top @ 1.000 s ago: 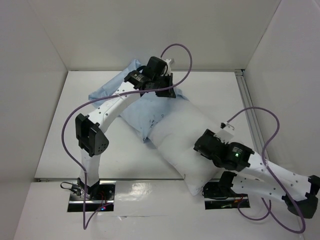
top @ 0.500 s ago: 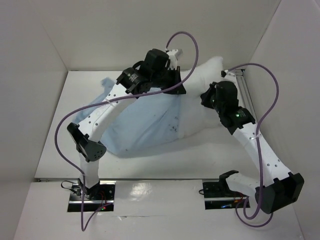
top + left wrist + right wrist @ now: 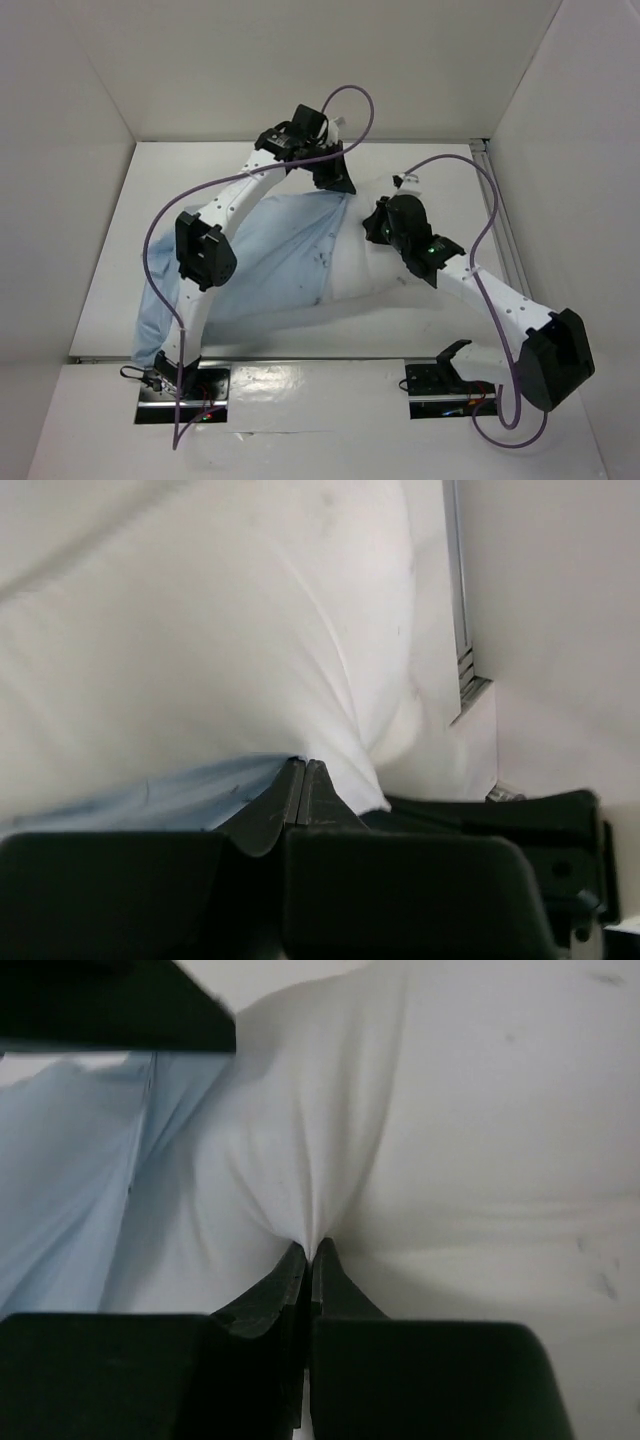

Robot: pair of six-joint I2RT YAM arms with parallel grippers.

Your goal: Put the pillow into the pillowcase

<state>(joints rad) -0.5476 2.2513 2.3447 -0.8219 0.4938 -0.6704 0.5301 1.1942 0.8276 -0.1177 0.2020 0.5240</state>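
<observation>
The light blue pillowcase [image 3: 265,255] lies spread across the table's middle and left, with the white pillow [image 3: 365,275] sticking out of its right side. My left gripper [image 3: 335,182] is shut on the pillowcase's edge at the top of the opening; the left wrist view shows its jaws pinching blue cloth [image 3: 150,795] under the pillow [image 3: 200,630]. My right gripper [image 3: 378,226] is shut on a pinch of the pillow's fabric [image 3: 320,1160], with blue pillowcase [image 3: 70,1180] to its left.
White walls enclose the table on three sides. A metal rail [image 3: 495,200] runs along the right wall. Purple cables [image 3: 345,100] loop above both arms. A strip of bare table [image 3: 420,160] lies at the back.
The pillowcase has slid left and toward the front, covering more of the pillow. My right gripper has moved left and toward the back with the pillow. My left gripper stays at the back on the cloth.
</observation>
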